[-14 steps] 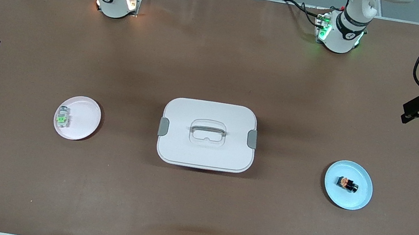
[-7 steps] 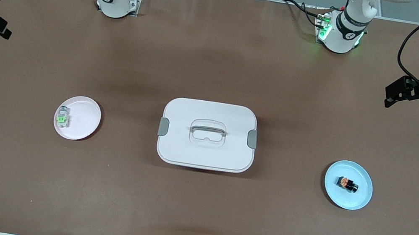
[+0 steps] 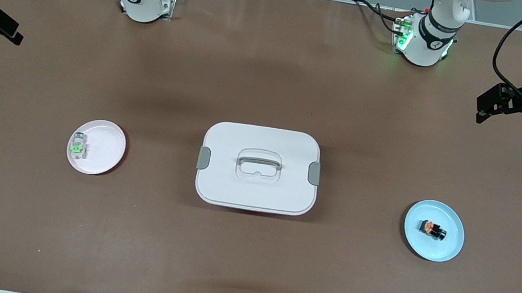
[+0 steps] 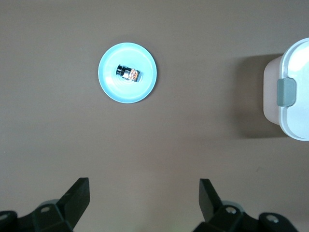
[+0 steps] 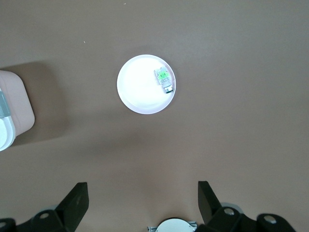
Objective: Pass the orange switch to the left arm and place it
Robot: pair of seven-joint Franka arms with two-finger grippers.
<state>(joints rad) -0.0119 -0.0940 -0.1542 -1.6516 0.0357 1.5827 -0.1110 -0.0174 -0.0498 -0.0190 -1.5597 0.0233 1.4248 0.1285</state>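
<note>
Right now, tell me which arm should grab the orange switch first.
Left. The orange switch lies on the blue plate at the left arm's end; the left gripper is open above it. The box separates it from the right gripper.

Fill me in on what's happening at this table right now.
Nothing is being handled yet. The orange switch lies on a blue plate toward the left arm's end, with the closed box mid-table. The left gripper hangs open above the table near that plate. The right gripper hangs open near a pink plate carrying a green switch.
</note>
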